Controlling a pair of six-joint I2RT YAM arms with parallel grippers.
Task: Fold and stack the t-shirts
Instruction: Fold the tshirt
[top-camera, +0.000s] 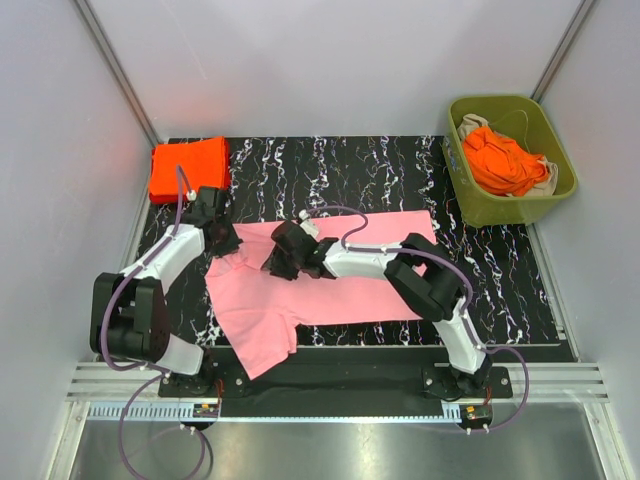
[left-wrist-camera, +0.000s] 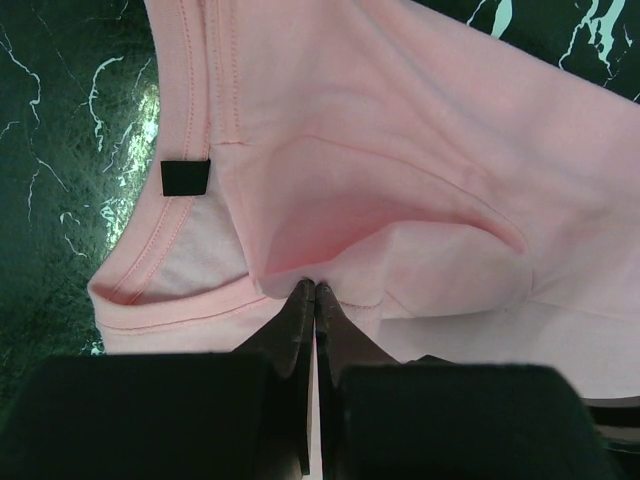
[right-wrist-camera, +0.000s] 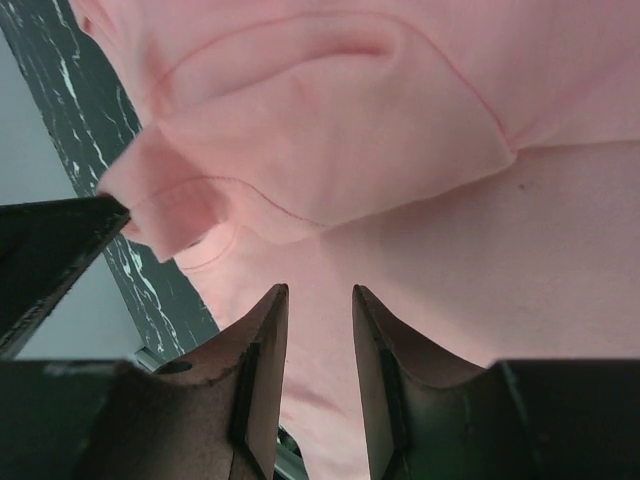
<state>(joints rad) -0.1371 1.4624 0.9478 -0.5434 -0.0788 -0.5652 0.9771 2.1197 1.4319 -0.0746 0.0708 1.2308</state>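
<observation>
Across the worktop (top-camera: 500, 280) seen from above, the pink t-shirt (top-camera: 340, 285) lies spread between both arms, with 1 folded orange-red t-shirt (top-camera: 187, 168) at the far left corner. Left wrist: the left end effector (left-wrist-camera: 315, 290) is clamped on a thin pinch beside the collar (left-wrist-camera: 205, 80), which could slip free under tension. Right wrist: the right end effector (right-wrist-camera: 318, 295) stands apart over the cloth, gripping nothing; closing there may catch only 1 layer, skewing the fold.

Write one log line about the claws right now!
left claw: shut on pink t-shirt near collar | right claw: open, over pink t-shirt | folded orange-red t-shirt: back left corner
</observation>
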